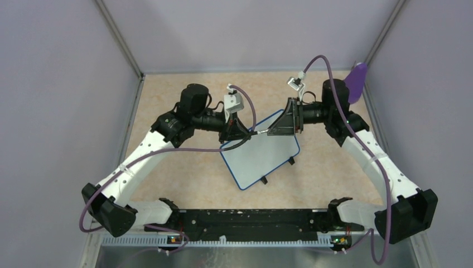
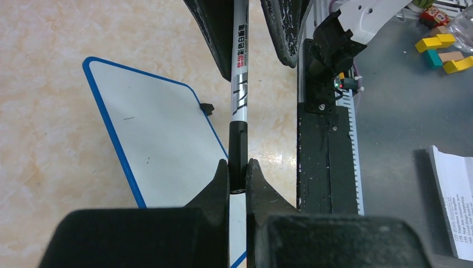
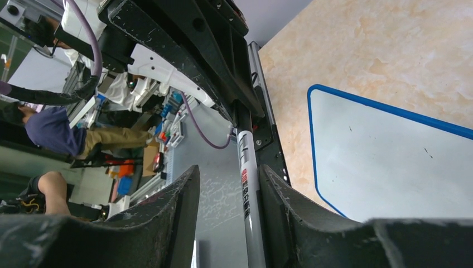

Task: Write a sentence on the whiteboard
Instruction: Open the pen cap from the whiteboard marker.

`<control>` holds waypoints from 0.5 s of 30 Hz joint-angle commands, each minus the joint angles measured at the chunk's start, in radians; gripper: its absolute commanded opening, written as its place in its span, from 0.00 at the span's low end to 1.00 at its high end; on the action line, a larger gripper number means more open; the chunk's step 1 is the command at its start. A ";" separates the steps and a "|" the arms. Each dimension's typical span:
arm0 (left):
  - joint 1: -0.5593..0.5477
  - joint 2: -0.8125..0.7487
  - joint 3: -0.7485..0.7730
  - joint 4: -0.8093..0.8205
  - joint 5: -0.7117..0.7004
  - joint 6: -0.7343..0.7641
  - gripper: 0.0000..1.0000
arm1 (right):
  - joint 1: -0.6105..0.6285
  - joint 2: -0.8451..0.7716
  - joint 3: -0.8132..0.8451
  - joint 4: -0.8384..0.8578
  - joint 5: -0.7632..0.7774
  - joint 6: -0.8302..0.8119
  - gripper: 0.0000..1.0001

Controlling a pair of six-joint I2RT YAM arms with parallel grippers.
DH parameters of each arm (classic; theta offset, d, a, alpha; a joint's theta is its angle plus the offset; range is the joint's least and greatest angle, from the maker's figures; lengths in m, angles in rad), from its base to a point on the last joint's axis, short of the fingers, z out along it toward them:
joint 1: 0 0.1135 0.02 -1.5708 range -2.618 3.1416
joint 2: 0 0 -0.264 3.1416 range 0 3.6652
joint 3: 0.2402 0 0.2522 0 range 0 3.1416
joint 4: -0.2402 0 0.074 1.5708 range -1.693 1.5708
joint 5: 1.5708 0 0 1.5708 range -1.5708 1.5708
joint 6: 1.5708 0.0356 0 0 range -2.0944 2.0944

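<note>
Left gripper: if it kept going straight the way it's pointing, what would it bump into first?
Most likely the right gripper. The left gripper is shut on the black end of the marker and points along it; the right gripper faces it around the barrel.

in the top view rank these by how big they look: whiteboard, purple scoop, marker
1. whiteboard, clearly the largest
2. purple scoop, far smaller; it sits at the far edge, so distance shrinks it a little
3. marker, smallest; only a thin stretch shows, so its full length is hidden
</note>
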 commanded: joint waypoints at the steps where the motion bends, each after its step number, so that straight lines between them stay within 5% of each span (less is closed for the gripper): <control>1: 0.003 0.014 0.038 0.052 0.036 -0.017 0.00 | 0.026 -0.009 0.007 0.016 0.000 -0.019 0.39; 15: -0.002 0.040 0.059 0.058 0.064 -0.027 0.00 | 0.059 0.019 0.034 -0.044 0.013 -0.086 0.28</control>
